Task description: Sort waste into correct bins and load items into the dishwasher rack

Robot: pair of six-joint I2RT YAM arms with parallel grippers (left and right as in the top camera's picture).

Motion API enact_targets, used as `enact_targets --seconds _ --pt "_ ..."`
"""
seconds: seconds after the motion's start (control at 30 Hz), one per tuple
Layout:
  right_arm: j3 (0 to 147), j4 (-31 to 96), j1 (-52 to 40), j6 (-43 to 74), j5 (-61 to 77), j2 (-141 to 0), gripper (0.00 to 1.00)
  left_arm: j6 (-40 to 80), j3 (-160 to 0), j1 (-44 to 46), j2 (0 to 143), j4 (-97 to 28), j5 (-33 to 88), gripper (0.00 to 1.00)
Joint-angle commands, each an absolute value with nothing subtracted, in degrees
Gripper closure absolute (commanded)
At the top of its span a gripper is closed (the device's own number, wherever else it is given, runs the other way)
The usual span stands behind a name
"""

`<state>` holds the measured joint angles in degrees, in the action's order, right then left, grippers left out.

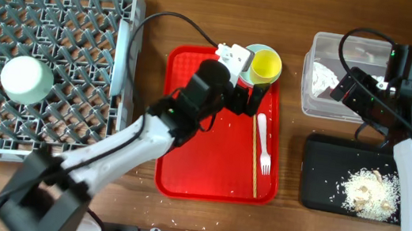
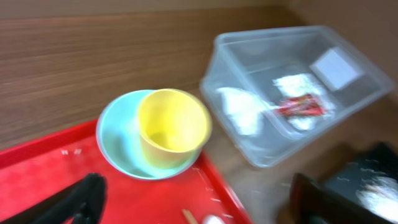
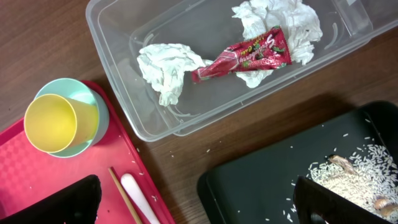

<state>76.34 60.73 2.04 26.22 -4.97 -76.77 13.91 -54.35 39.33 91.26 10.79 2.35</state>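
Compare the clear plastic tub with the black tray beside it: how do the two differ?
The clear tub is see-through with tall walls; the black tray is opaque and shallow. The clear tub holds crumpled tissues and a red wrapper, while the black tray holds rice scraps. Both are rectangular with rounded corners.

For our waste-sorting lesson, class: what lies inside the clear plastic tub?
Inside the clear plastic tub lie a crumpled white tissue, a second tissue, and a red snack wrapper stretched between them. Anything beneath the tissues is covered and cannot be seen.
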Motion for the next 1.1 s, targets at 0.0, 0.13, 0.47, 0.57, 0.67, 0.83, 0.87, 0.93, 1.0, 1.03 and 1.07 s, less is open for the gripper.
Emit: enact_targets --seconds 0.0,0.13,0.47,0.57,0.67,0.83,0.87,0.93,1.0,1.03,1.07 --pt "77.03 60.62 2.26 25.5 -5.1 -76.07 0.0 12.19 -54.96 39.03 96.51 13.91 -4.16 0.12" --pt "77.03 60.62 2.26 25.5 -5.1 -76.07 0.0 12.38 -70.89 37.87 98.28 -13.58 -4.16 0.0" --pt "77.03 60.62 2.26 25.47 -5.1 -76.14 0.0 15.16 -94.72 34.57 102.06 -32.6 8.14 0.0" --pt "77.03 60.62 2.26 25.5 -5.1 -76.16 0.0 16.93 -94.72 36.23 106.61 -29.71 7.05 0.01" --pt "77.03 60.62 2.26 25.5 -5.1 -76.18 0.0 16.93 -94.72 37.04 112.03 -28.8 1.23 0.11" --pt "77.03 60.62 2.26 25.52 -5.1 -76.18 0.0 16.95 -94.72 37.08 117.3 -26.2 -1.63 0.3" --pt "77.03 60.62 2.26 25.5 -5.1 -76.18 0.0 16.95 -94.72 37.08 117.89 -26.09 -1.63 0.36" --pt "77.03 60.62 2.26 25.47 -5.1 -76.18 0.0 16.97 -94.72 37.06 118.3 -26.11 -2.87 0.45" --pt "77.03 60.62 2.26 25.5 -5.1 -76.18 0.0 16.99 -94.72 37.06 118.32 -26.11 -4.91 0.52" --pt "77.03 60.62 2.26 25.5 -5.1 -76.18 0.0 17.02 -94.72 37.06 118.32 -26.09 -5.04 0.55" --pt "77.03 60.62 2.26 25.5 -5.1 -76.18 0.0 17.21 -94.72 37.08 118.32 -26.15 -4.99 0.57"
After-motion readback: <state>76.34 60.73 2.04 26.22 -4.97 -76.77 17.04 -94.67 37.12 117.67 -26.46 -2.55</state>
